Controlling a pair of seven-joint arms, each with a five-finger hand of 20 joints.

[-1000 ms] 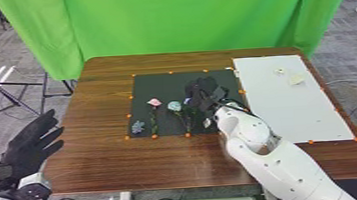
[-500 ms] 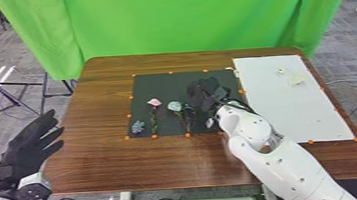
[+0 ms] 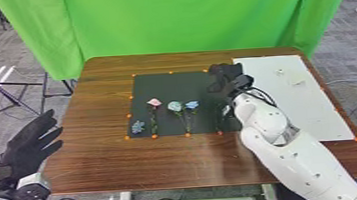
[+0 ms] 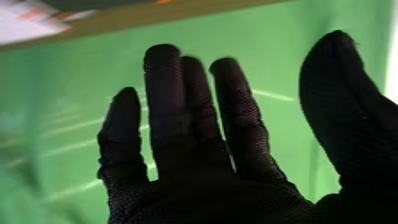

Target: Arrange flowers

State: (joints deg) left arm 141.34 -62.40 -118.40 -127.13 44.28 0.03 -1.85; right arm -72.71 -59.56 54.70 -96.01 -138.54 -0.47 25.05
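On the dark mat [image 3: 161, 86] in the head view lie a pink flower [image 3: 154, 102], a pale blue-green flower [image 3: 175, 106] and a blue flower [image 3: 191, 104], side by side with stems toward the robot. A small grey-blue flower piece [image 3: 138, 126] is at the mat's near left corner. My right hand [image 3: 231, 79] is over the mat's far right edge, beside the white board. In the right wrist view the right hand [image 4: 191, 190] has straight, spread fingers and holds nothing. My left hand [image 3: 22, 147] is off the table's left side, fingers extended.
The white board [image 3: 291, 108] covers the table's right part, with pale yellow flower pieces [image 3: 295, 79] on its far half. Orange markers line the mat and board. A green curtain [image 3: 188, 22] hangs behind the brown table [image 3: 152, 164].
My right hand has moved away from the blue flower, to the right and farther forward, uncovering that flower beside the blue-green one. The left hand has stayed in place.
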